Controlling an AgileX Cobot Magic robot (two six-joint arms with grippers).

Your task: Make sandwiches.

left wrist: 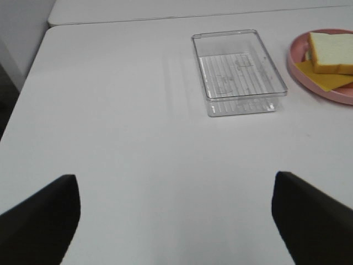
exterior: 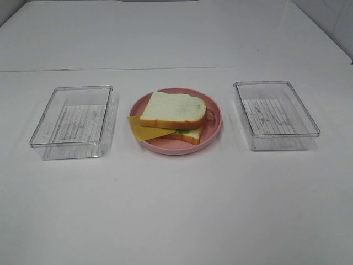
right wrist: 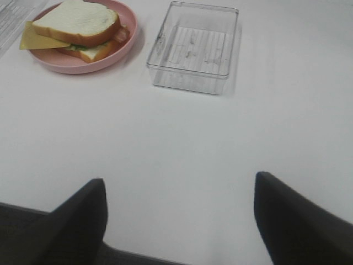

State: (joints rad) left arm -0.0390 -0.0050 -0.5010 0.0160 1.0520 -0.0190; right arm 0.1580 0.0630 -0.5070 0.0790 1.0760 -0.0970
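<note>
One stacked sandwich point(exterior: 174, 117) lies on the round pink plate point(exterior: 214, 129) at the table's middle: white bread on top, yellow cheese point(exterior: 144, 130) sticking out to the left, a sliver of green lettuce and a second slice underneath. The left wrist view catches the sandwich point(left wrist: 331, 52) at its edge, and the right wrist view shows the sandwich point(right wrist: 77, 27) on the plate point(right wrist: 118, 49). Neither arm appears in the high view. My left gripper point(left wrist: 176, 215) hangs open over bare table near the front edge. My right gripper point(right wrist: 179, 215) is open too, empty.
A clear plastic tray point(exterior: 71, 121) stands left of the plate and another clear tray point(exterior: 276, 115) stands right of it; both look empty. The left tray point(left wrist: 238, 72) and the right tray point(right wrist: 193, 47) show in the wrist views. White tabletop runs to the front.
</note>
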